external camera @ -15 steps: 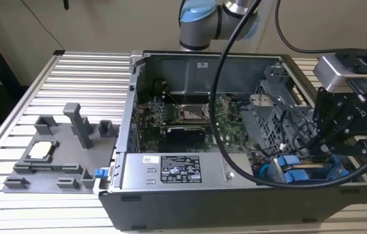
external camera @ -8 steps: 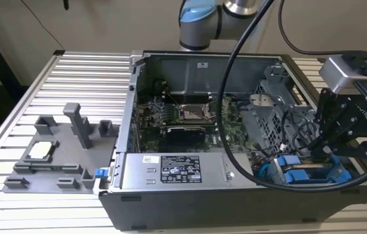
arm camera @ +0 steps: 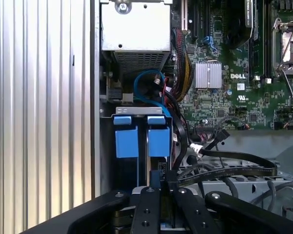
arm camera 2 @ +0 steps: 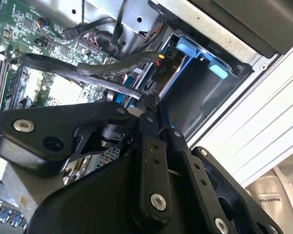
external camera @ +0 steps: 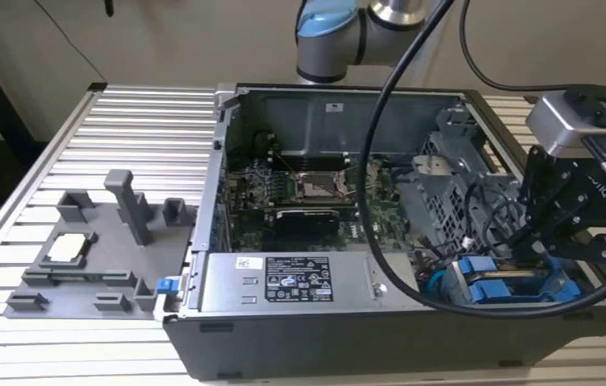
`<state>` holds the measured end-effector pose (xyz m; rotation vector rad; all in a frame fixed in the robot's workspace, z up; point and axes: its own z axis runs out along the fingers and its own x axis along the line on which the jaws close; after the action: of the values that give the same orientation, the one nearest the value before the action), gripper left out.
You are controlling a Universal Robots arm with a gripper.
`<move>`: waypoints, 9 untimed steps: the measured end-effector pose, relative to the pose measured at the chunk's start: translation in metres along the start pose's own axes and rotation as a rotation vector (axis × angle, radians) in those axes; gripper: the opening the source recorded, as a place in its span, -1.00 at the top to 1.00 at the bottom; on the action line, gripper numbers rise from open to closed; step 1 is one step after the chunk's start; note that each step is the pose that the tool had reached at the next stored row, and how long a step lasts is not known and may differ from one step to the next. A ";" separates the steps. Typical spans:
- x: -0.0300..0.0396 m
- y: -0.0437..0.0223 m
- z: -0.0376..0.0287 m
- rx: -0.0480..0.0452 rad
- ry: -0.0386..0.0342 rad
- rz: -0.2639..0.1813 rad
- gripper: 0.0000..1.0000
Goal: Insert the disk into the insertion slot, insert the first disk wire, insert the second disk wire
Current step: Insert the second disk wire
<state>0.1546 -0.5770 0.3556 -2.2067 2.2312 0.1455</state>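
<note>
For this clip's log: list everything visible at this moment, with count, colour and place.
Computer case: one, dark grey, open, on the slatted table.
Slatted table: one, silver, under everything.
Motherboard: one, green, on the case floor.
Power supply: one, grey with a label, along the case's near edge.
Drive cage: one, grey sheet metal, toward the exterior view's right.
Blue carriers: two, side by side in the cage bay.
Cables: several, black, beside the carriers.
Fixture tray: one, grey, on the table at the exterior view's left.
Arm: one, grey and blue, behind the case.
Gripper: one, black, just above the blue carriers.
</note>
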 end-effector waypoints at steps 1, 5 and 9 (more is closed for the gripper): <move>0.0000 0.0000 0.0006 -0.0001 -0.0075 -0.001 0.67; 0.0002 -0.0013 0.0031 -0.0005 -0.0334 -0.002 0.67; 0.0006 -0.0024 0.0041 -0.0005 -0.0331 -0.001 0.67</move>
<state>0.1567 -0.5774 0.3513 -2.1893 2.2130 0.1811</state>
